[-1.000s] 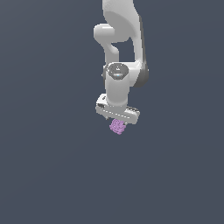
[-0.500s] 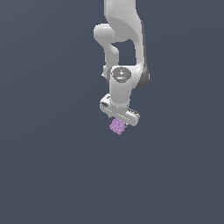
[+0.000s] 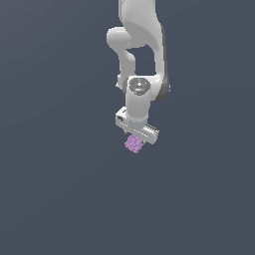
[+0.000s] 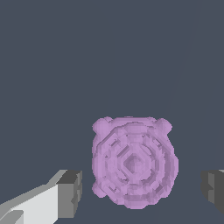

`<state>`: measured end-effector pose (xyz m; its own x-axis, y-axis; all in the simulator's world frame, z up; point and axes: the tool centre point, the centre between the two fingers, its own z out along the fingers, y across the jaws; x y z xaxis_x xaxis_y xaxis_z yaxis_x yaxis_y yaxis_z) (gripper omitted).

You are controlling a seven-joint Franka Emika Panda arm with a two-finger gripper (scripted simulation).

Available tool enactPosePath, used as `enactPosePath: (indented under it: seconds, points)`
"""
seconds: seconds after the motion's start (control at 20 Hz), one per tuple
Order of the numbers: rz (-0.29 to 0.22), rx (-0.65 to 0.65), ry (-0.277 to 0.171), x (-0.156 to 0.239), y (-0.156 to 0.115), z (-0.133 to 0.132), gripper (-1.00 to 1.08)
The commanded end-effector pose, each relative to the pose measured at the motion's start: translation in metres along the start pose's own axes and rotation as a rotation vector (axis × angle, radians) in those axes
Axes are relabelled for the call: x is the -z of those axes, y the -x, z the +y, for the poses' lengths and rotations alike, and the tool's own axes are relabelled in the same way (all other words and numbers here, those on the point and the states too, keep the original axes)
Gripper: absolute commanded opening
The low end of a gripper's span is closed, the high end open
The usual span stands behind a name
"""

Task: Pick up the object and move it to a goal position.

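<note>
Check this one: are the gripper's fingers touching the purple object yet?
Apart. In the wrist view the purple object sits between the fingers of the gripper, with dark gaps showing on both sides.

White robot arm (image 3: 142, 55): entered from 12 o'clock of the exterior view, seen against a plain dark grey-blue background (image 3: 50, 189). A round grey joint cap (image 3: 138, 85) is shown on the wrist. Gripper (image 3: 135, 139): pointed down toward 6 o'clock, its white bar tilted, lower toward 4 o'clock. Object (image 3: 134, 143): small, light purple, bumpy; located directly under the gripper, at the fingertips. Whether it is clamped or merely beneath cannot be told from this view.
</note>
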<state>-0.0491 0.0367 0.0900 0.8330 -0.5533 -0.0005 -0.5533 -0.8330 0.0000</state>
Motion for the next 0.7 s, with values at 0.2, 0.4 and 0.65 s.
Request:
enactPosePath:
  seconds: [0.2,0.4,0.65]
  points:
    - [0.0,-0.001,0.0,-0.012,0.0,0.0,1.0]
    - [0.0,-0.003,0.0,-0.032,0.001,0.001,1.0]
    - [0.001,-0.004,0.0,-0.048,0.001,0.001,1.0]
